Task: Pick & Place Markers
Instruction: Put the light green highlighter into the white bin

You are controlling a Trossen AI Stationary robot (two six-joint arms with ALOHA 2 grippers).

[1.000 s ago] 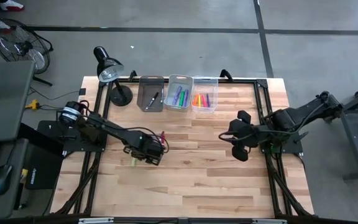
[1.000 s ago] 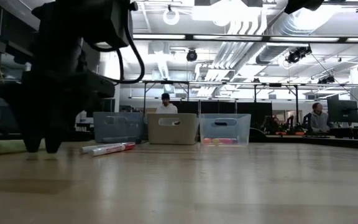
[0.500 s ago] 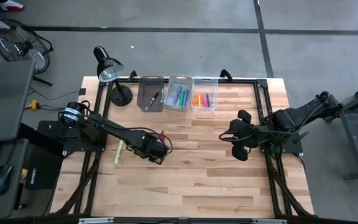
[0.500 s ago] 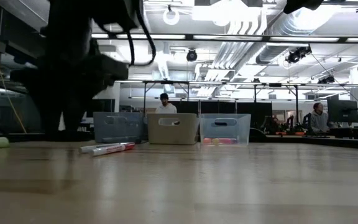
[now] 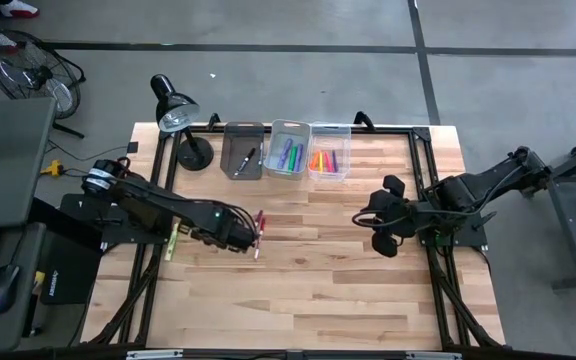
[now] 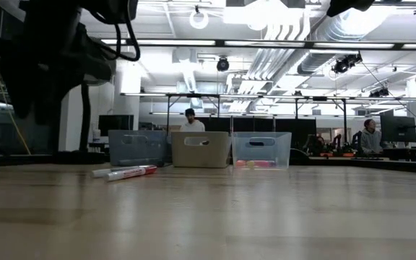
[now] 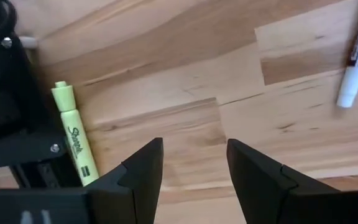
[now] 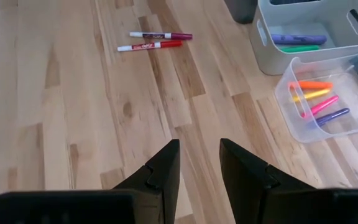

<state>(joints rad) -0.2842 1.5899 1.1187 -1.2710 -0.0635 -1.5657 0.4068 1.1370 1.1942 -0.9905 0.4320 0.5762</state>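
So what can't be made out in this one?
- Dark bin, high view: one marker shows, too small to identify.
- Left gripper, high view: covers part of the red markers.
- Lime highlighter, left wrist view: lower end hidden behind the finger.
- Low view: bin contents blurred.

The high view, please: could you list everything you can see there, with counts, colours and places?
Lime highlighter: one, table's left edge.
Loose markers: two, red and purple capped, left of centre.
Bins: grey, pale grey, clear, in a row at the far edge.
Binned markers: several; black-and-white, purple, green, orange, yellow, pink.
Desk lamp: one, black, far-left corner.
Left gripper: open, by the loose markers.
Right gripper: open, empty, right side.
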